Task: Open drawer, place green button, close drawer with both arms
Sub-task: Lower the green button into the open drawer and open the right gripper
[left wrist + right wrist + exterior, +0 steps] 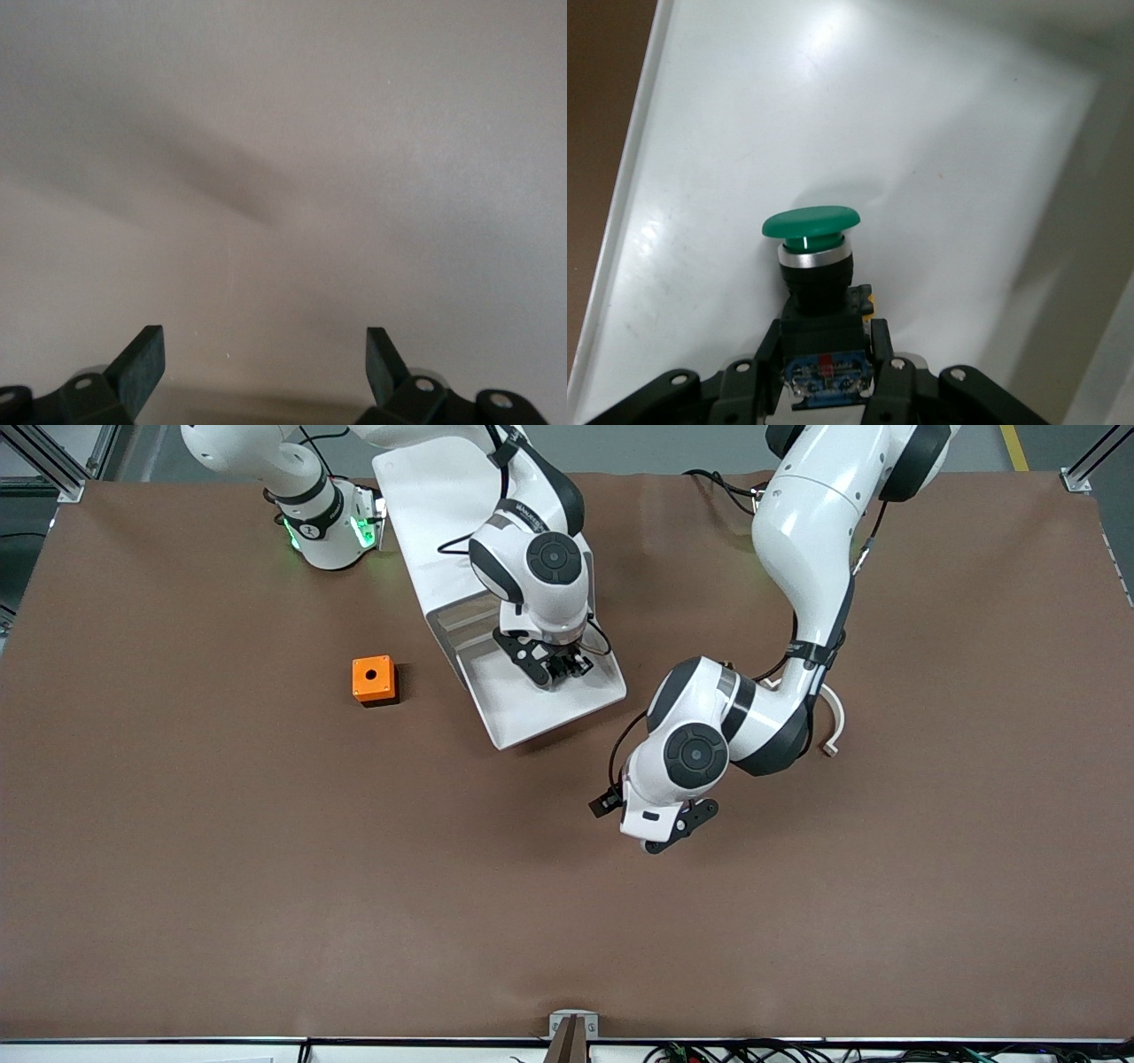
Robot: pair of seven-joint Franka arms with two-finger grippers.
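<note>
The counter (266, 886) lies bare under the spread left gripper (660, 834), which waits. The drawer (523, 708) stands open below the right gripper (828, 372) — pinching the button (811, 232). Released tilted, it could roll — or jam the closing.

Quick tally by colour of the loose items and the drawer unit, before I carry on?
Green: 1, the button in the right gripper over the open drawer
Orange: 1, the box
White: 2, the drawer unit and the curved handle
Total: 4
</note>
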